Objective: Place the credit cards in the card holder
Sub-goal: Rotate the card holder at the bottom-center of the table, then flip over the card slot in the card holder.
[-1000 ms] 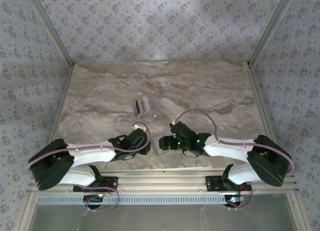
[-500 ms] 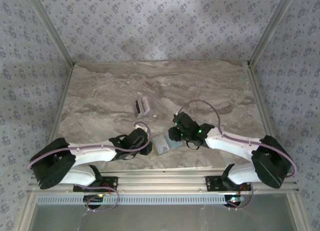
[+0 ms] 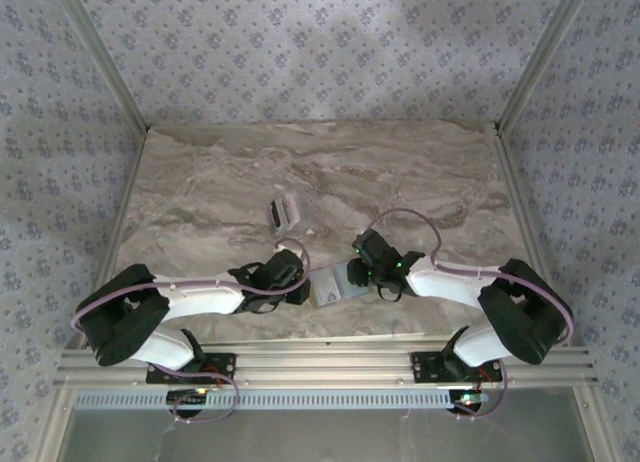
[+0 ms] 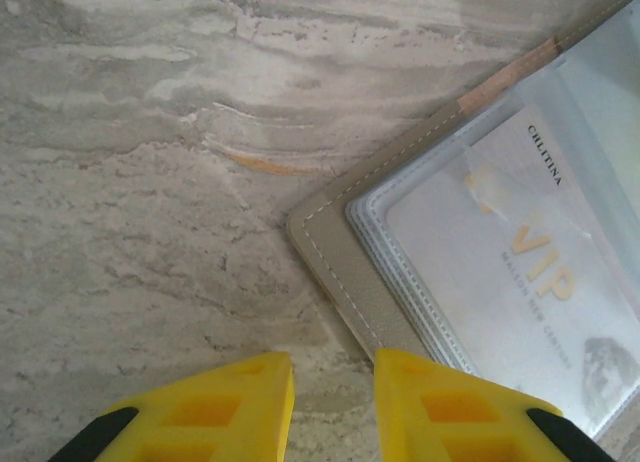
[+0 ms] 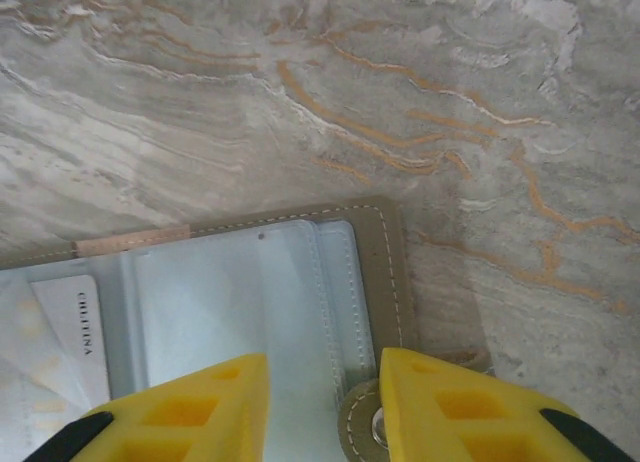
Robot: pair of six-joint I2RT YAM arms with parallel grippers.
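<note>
- Card holder (image 3: 333, 285) lying open on the marble tabletop (image 3: 200, 202), near its front edge, clear pockets facing up.
- Tucked in one pocket: a pale VIP card (image 4: 510, 272).
- Credit cards (image 3: 285, 213) in a small cluster farther back, well apart from the card holder.
- Left end effector (image 3: 300, 290) low beside the holder's left corner, fingers slightly parted, gripping nothing.
- Right end effector (image 3: 356, 273) spread over the holder's right edge, snap button (image 5: 372, 427) between its fingers.

card holder (image 4: 335, 267) runs off the right edge, its VIP card (image 4: 500, 262) cut there too — loose credit cards (image 3: 285, 212) too small to count from above.
</note>
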